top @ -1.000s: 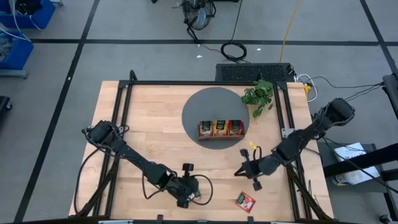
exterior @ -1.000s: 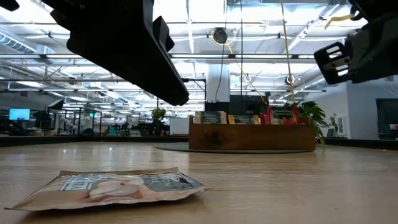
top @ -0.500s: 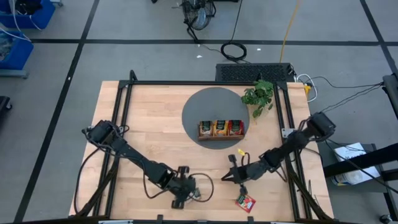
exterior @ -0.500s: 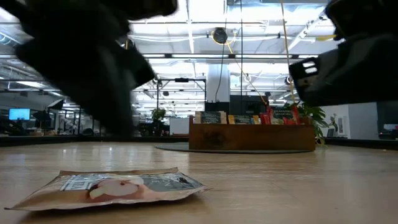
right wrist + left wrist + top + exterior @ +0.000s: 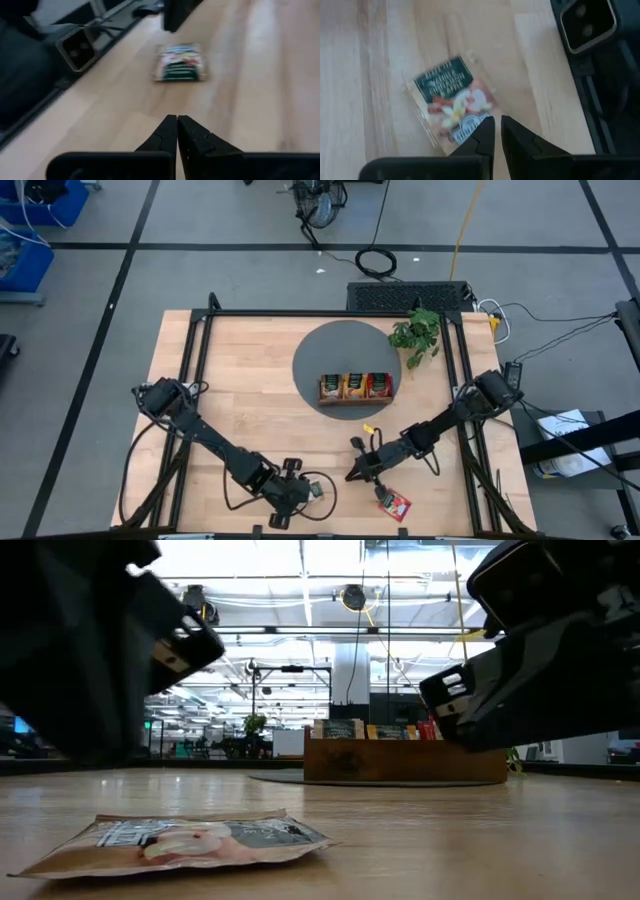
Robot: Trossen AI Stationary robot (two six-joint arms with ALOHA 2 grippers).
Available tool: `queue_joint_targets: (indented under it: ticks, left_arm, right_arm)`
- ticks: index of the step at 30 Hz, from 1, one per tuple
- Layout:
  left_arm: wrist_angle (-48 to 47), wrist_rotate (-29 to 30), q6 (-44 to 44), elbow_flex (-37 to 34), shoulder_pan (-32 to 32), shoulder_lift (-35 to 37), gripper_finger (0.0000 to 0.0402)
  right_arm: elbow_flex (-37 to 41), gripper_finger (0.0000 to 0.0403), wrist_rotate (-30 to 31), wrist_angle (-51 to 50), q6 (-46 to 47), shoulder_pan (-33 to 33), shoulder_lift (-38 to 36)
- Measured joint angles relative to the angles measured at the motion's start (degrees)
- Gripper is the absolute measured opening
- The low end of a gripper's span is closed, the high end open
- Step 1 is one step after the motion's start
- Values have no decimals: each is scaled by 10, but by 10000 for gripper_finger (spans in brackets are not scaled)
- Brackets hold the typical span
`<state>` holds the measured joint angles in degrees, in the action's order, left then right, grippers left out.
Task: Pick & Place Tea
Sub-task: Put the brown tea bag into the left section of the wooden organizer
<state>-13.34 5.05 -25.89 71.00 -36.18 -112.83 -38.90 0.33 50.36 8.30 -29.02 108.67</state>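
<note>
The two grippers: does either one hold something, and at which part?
Neither. The left gripper and right gripper are shut and empty.

A glossy, crinkled foil-like tea sachet (image 5: 394, 504) lies on the pale wooden table (image 5: 250, 380), whose grain looks smooth and matt. Beyond the sachet, a brown wooden tray (image 5: 355, 387) sits on a matt dark grey round mat (image 5: 320, 350).

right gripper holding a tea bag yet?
No. In the right wrist view the right gripper is shut on nothing, and the tea bag lies flat on the table ahead of it.
</note>
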Motion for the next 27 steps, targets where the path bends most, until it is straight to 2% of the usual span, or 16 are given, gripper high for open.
queue_joint_targets:
  ticks: [3,9,14,17,21,27]
  left_arm:
    - [3,-4,15,-1,7,-7,35]
    - [20,-31,17,-1,22,-20,35]
    - [30,-44,22,0,34,-34,35]
    - [50,-61,42,0,42,-44,35]
    - [63,-80,78,0,51,-49,35]
    - [70,-79,129,0,67,-49,35]
  right_arm:
    - [-1,21,-20,0,15,5,0]
    - [-2,51,-20,8,60,22,0]
    - [-1,74,-23,17,169,54,0]
    - [-1,85,-52,0,221,69,0]
    - [-1,98,-66,-16,240,73,0]
    - [-1,111,-65,-28,271,74,0]
